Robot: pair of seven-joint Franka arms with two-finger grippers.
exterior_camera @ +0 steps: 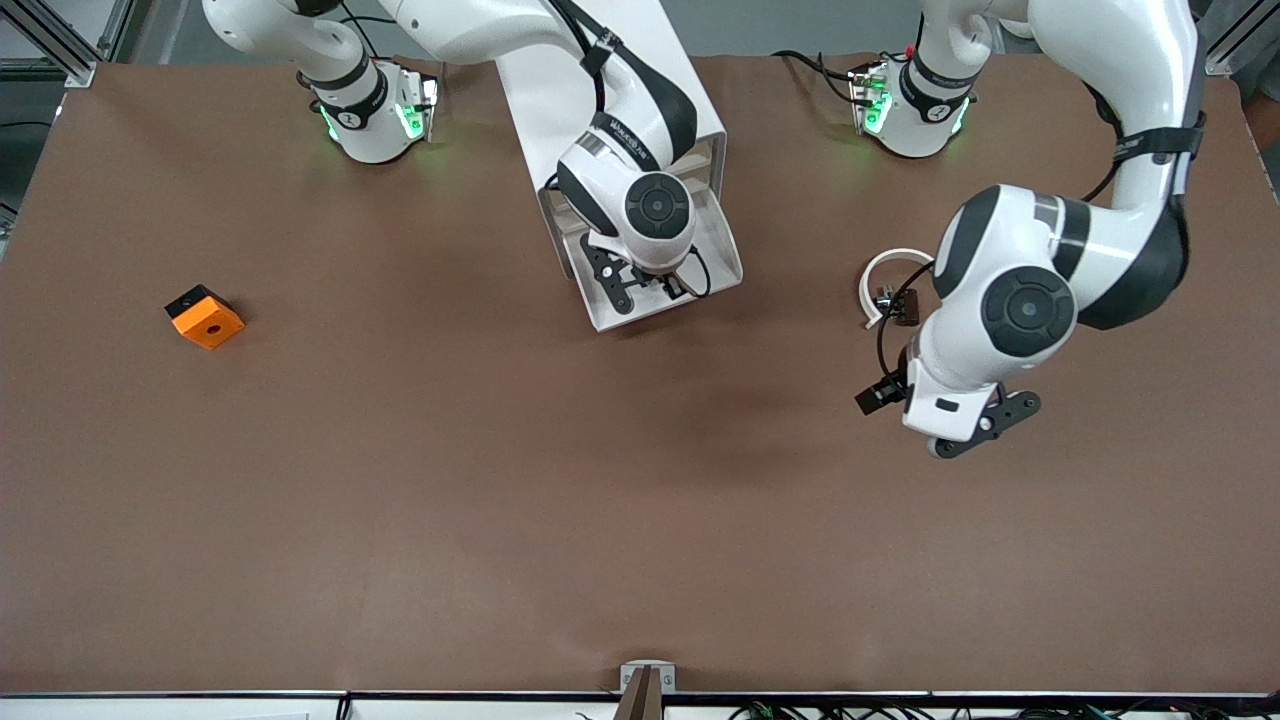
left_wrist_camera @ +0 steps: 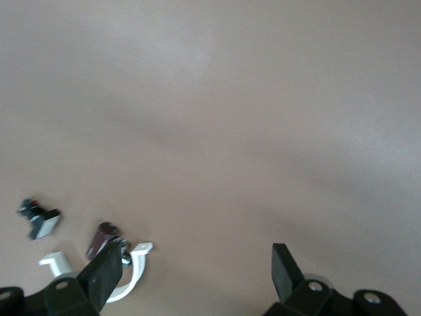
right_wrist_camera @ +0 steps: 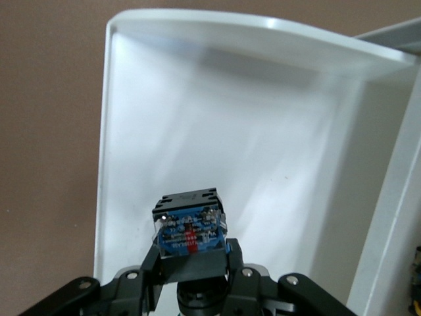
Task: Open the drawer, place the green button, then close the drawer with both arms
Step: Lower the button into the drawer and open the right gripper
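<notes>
The white drawer (exterior_camera: 722,262) stands pulled open from its white cabinet (exterior_camera: 600,90) at the table's middle, between the arm bases. My right gripper (exterior_camera: 650,285) is over the open drawer, shut on the button (right_wrist_camera: 189,222). The button's black and blue body shows between the fingers (right_wrist_camera: 235,258) in the right wrist view, above the drawer's white floor (right_wrist_camera: 230,125); its green cap is hidden. My left gripper (exterior_camera: 940,420) hangs open and empty over bare table toward the left arm's end, with its fingers (left_wrist_camera: 105,263) wide apart.
A white curved piece (exterior_camera: 885,268) with small black clips (exterior_camera: 902,306) lies beside the left gripper; the piece (left_wrist_camera: 135,273) and clips (left_wrist_camera: 41,220) also show in the left wrist view. An orange cube with a hole (exterior_camera: 205,317) lies toward the right arm's end.
</notes>
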